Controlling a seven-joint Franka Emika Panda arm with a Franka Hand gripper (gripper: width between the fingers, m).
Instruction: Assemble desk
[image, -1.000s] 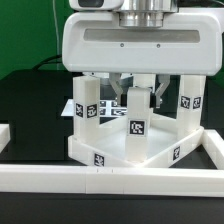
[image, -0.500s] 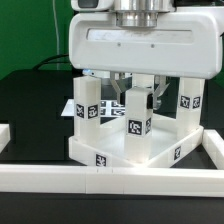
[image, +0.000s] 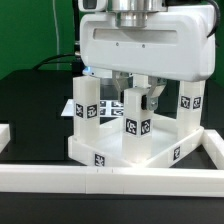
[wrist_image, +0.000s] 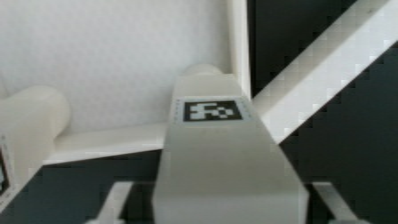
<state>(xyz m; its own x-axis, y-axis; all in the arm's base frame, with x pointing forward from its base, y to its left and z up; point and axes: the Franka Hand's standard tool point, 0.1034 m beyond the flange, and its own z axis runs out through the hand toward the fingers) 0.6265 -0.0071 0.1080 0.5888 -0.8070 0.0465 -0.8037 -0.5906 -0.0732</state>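
Turned in place since a second ago, the big white housing of the arm now hangs at a different angle, and the tagged leg under it has turned slightly. Beneath the housing the gripper (image: 137, 97) sits closed on the top of the white block leg (image: 137, 128) with the black-and-white square tag, its jaws narrowed against the leg's sides; in the wrist view the same leg (wrist_image: 217, 150) runs straight out between the two fingers (wrist_image: 114, 200).

That held leg stands upright in the near corner of the white rimmed rectangular desk top (image: 160, 150), which lies tilted corner-forward on the black surface (image: 30, 100). A second tagged white leg (image: 86, 110) stands upright at the top's corner on the exterior view's left, a third (image: 187, 108) at the corner on the right.

Behind the legs the marker board (image: 108, 104) lies flat. A long white border rail (image: 110, 178) runs in front of the desk top.
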